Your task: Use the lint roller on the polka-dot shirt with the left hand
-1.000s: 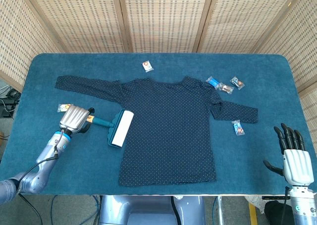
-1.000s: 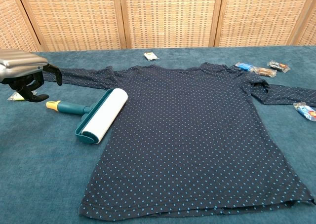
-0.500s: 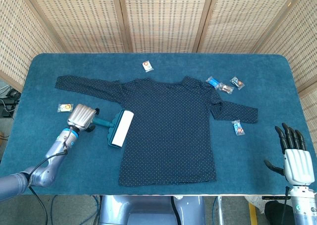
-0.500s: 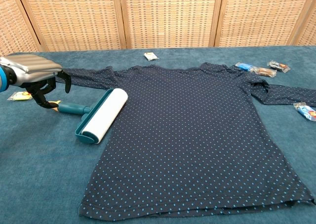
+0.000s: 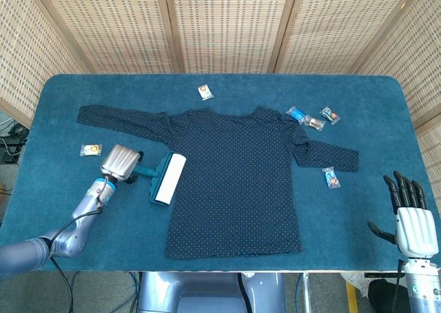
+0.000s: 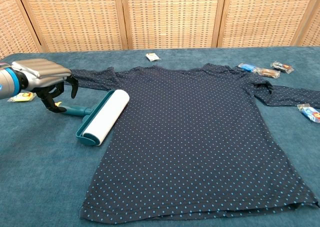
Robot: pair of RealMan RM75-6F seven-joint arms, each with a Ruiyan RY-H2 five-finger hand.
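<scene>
The navy polka-dot shirt [image 5: 234,182] [image 6: 195,137] lies flat in the middle of the blue table, sleeves spread. The lint roller [image 5: 167,178] [image 6: 102,116] has a white roll in a teal frame and rests across the shirt's left edge. Its teal handle [image 6: 75,110] points left and ends in a yellow tip. My left hand [image 5: 121,163] [image 6: 45,74] hovers over that handle end. Its fingers hang down around the tip and the thumb stands apart; no closed grip shows. My right hand [image 5: 413,220] stays off the table's front right corner, fingers straight and holding nothing.
Small snack packets lie scattered: one [image 5: 90,149] [image 6: 20,97] just left of my left hand, one [image 5: 204,91] above the collar, several [image 5: 308,118] near the right shoulder, one [image 5: 332,178] below the right sleeve. Wicker screens stand behind the table.
My left hand has moved right and down, from beside the handle's yellow tip to over the handle end. Roller, shirt and right hand have not moved.
</scene>
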